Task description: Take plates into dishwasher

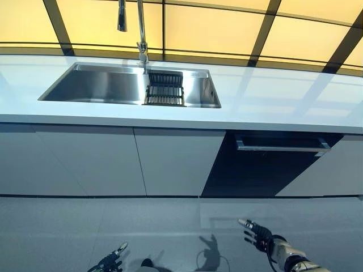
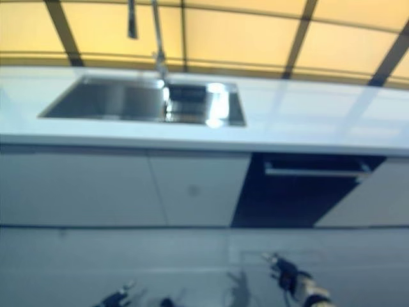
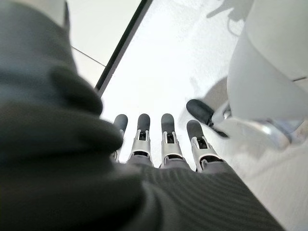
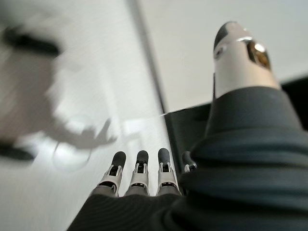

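Note:
No plate shows in any view. The dishwasher (image 1: 272,164) is a dark front under the white counter at the right, with a long silver handle (image 1: 282,147) across its top. My right hand (image 1: 258,233) hangs low over the floor in front of the dishwasher, fingers straight and empty. My left hand (image 1: 110,260) shows at the bottom edge, left of centre, also with straight fingers (image 3: 168,139) and holding nothing. Both hands are well below the counter and apart from the dishwasher.
A steel sink (image 1: 102,85) is set in the white counter (image 1: 272,102), with a black rack (image 1: 165,89) in its right part and a tall tap (image 1: 140,31) behind. Pale cabinet doors (image 1: 113,161) run left of the dishwasher. Grey floor (image 1: 170,226) lies before them.

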Available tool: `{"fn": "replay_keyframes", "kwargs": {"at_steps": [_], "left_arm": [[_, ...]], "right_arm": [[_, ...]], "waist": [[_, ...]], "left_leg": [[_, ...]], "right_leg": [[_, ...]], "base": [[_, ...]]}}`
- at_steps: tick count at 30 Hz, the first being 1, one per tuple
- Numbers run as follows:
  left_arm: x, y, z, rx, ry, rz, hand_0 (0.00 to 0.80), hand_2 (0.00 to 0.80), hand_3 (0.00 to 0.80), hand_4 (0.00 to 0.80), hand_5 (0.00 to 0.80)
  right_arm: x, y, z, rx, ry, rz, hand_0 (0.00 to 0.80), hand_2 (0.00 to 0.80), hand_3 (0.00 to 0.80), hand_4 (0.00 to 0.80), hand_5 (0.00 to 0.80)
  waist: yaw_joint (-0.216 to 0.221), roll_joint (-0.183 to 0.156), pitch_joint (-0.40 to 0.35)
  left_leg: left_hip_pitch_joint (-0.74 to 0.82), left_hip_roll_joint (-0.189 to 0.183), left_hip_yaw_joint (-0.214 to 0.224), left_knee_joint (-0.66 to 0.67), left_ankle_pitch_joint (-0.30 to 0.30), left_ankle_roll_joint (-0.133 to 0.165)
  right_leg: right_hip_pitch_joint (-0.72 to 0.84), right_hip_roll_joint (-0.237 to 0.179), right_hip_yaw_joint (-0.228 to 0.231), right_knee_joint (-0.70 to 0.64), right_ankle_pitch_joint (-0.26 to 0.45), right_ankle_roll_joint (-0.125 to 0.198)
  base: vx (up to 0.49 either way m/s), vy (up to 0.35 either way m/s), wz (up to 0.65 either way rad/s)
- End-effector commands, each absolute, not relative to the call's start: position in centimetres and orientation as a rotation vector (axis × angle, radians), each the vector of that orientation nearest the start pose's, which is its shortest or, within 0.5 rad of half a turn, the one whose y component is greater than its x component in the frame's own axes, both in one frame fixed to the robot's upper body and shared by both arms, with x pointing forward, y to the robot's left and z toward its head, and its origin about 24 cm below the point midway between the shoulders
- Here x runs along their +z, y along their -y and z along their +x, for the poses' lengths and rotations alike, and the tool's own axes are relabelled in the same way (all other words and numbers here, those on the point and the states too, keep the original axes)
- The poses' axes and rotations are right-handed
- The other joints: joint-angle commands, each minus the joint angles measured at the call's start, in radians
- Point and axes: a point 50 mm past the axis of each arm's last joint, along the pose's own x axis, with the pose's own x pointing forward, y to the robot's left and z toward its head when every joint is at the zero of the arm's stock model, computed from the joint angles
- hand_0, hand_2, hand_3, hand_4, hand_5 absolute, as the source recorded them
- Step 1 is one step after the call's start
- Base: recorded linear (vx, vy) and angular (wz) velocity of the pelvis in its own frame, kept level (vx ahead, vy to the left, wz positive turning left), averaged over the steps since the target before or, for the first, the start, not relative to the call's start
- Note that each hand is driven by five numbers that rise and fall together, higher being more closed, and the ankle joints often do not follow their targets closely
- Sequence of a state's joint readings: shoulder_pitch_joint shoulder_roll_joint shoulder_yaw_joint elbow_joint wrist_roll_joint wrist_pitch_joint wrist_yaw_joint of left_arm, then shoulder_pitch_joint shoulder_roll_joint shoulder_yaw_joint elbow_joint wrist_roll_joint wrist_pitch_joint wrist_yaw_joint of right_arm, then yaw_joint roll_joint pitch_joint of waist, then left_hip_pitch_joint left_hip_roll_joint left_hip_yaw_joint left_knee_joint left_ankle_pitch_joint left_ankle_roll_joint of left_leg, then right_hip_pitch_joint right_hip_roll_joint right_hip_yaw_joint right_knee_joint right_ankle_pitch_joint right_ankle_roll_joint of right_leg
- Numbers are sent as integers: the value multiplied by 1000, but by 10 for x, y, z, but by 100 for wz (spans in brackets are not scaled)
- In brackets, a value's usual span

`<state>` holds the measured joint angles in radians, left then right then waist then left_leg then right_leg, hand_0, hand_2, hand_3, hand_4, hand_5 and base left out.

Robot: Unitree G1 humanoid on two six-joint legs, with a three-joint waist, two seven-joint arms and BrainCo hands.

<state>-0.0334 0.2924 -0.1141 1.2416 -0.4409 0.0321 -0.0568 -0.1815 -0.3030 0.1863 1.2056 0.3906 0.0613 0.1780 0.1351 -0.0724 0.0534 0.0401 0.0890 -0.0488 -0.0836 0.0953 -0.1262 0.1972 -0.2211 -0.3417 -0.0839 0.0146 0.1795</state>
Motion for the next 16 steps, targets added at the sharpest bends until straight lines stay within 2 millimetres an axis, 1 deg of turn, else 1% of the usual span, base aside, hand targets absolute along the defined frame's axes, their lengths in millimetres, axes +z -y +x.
{"fn": "replay_keyframes", "kwargs": {"at_steps": [1,4,8,9,10,14,16], "left_arm": [[-155,-240,118,158,-1247,108,0,0,0,0,0],[-159,-230,114,115,-1292,118,0,0,0,0,0],[-165,-217,101,66,-1359,95,0,0,0,0,0],[-165,-216,100,64,-1363,95,0,0,0,0,0],[-167,-212,97,62,-1374,83,0,0,0,0,0],[-168,-207,93,58,-1374,51,0,0,0,0,0],[-168,-208,95,77,-1344,51,0,0,0,0,0]], "right_arm": [[-135,227,175,-34,-1041,-22,0,0,0,0,0],[-146,219,154,-57,-1130,33,0,0,0,0,0],[-158,211,128,-45,-1253,59,0,0,0,0,0],[-158,210,126,-41,-1264,60,0,0,0,0,0],[-161,205,119,-43,-1299,92,0,0,0,0,0],[-165,200,107,-35,-1350,116,0,0,0,0,0],[-166,200,105,-46,-1357,121,0,0,0,0,0]], "waist": [[-9,37,-15],[-25,43,-26],[-35,50,-36],[-35,50,-37],[-37,52,-39],[-38,57,-43],[-37,57,-43]], "left_leg": [[-28,16,79,-4,8,53],[-22,18,88,-4,2,54],[-10,20,95,-4,-8,56],[-9,20,96,-4,-8,57],[-5,20,98,-4,-12,56],[5,19,100,-4,-19,58],[8,16,97,-4,-22,60]], "right_leg": [[-43,30,31,14,43,-56],[-48,33,40,23,35,-58],[-47,33,43,23,32,-59],[-47,33,43,22,32,-59],[-44,33,44,19,32,-58],[-37,31,43,19,27,-58],[-34,30,42,20,25,-56]], "base": [[-6,54,2],[3,51,-2],[19,34,-7],[20,39,-13],[18,35,-11],[10,18,-3],[0,0,0]]}}
